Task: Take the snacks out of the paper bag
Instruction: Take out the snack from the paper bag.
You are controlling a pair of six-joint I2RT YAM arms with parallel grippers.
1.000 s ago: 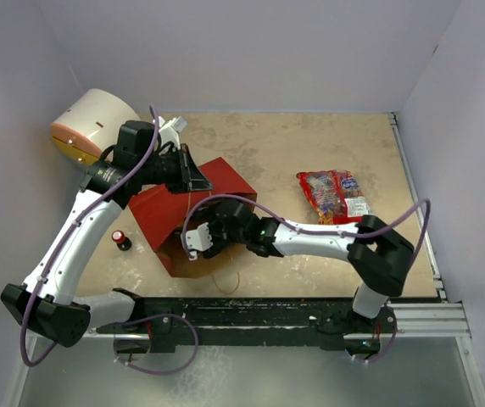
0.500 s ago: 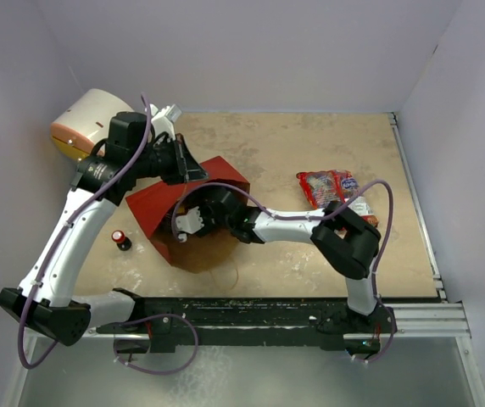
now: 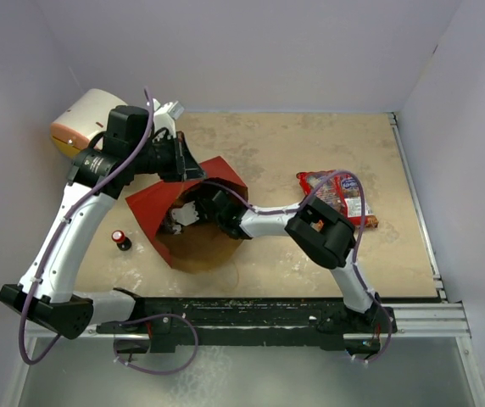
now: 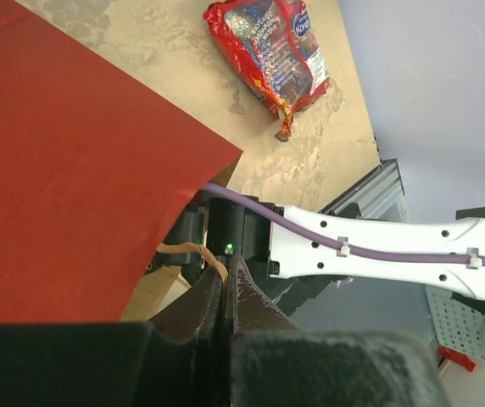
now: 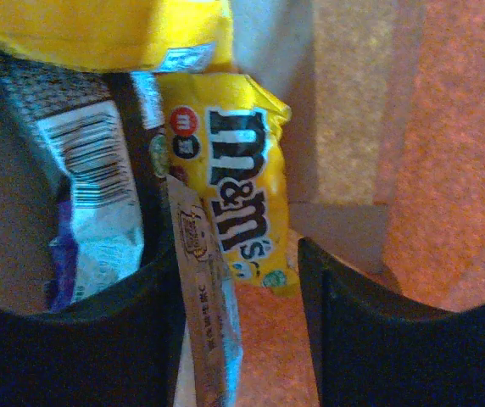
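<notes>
Right pincer [image 5: 239, 259] spread inside paper bag [image 3: 152, 212], seemingly straddling yellow candy packet [image 5: 244, 182]

The right hand [image 3: 181, 217] has pushed from the mouth of the paper bag [image 3: 151, 210] deep inside it and is now mostly hidden under the bag's upper wall. Its elbow [image 3: 319, 233] has swung left across the worktop [image 3: 293, 144] and now covers the near-left corner of the large red-and-clear snack bag [image 3: 344, 188]. The left hand [image 3: 181, 161] has drawn the bag's pinched rim slightly back and left. The mouth gapes wider, showing more brown lining.
</notes>
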